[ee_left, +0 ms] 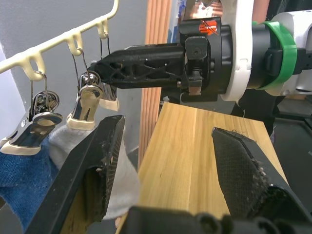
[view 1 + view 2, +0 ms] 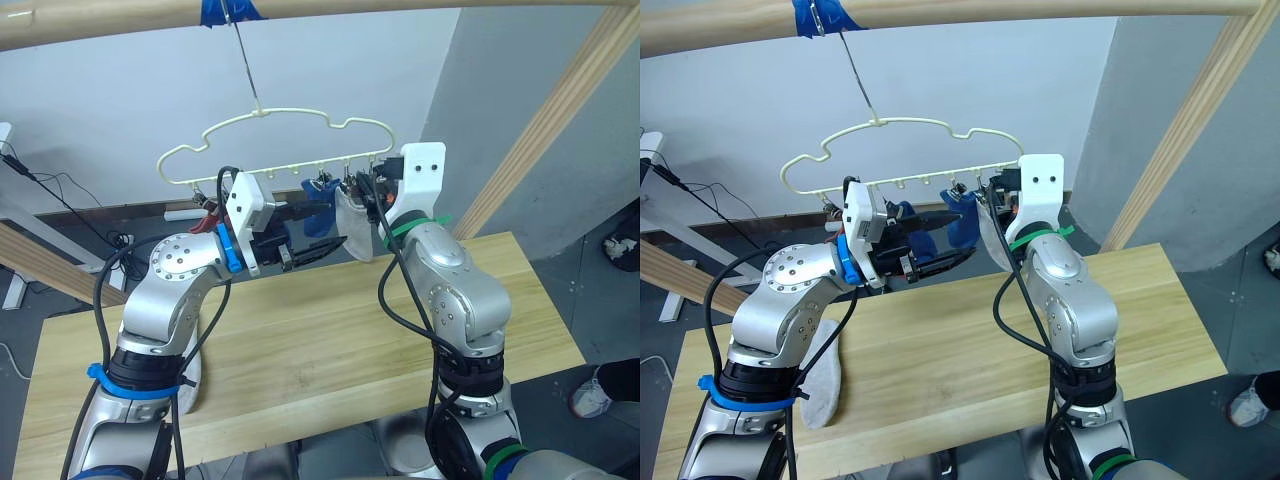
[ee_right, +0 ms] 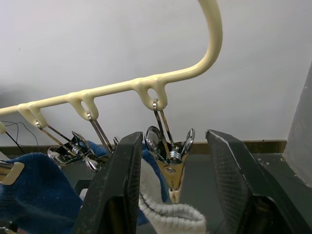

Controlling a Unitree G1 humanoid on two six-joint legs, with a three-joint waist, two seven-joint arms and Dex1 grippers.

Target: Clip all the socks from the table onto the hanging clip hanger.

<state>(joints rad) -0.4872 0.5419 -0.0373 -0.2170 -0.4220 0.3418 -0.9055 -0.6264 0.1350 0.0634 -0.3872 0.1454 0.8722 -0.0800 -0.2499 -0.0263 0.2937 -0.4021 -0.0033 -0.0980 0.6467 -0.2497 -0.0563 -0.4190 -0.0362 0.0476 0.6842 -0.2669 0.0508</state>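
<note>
The socks are soft, light knit that sags and folds under its own weight, so each is best pinched at the cuff, where the ribbing gives a firmer edge for a clip to bite. One grey sock (image 2: pixel 818 372) lies on the table (image 2: pixel 970 340) at the lower left of the head view, partly under the left arm. A white sock (image 3: pixel 170 214) hangs by its cuff from the second clip from the end, and a blue sock (image 3: pixel 34 195) hangs just beside it.

The hanger (image 2: pixel 885 150) hangs from a taped pole (image 2: pixel 730 20) at upper centre; its wire is thin and will likely swing if pushed.

The right gripper (image 3: pixel 173 195) stands part open, a finger on each side of the end clip, holding nothing. The left gripper (image 1: pixel 165 175) is also part open and empty, just below the clips, close to the right one.

The two grippers crowd each other at the bar's right end. Cables (image 2: pixel 60 195) lie at far left, and a slanted wooden beam (image 2: pixel 545 130) stands at right.
</note>
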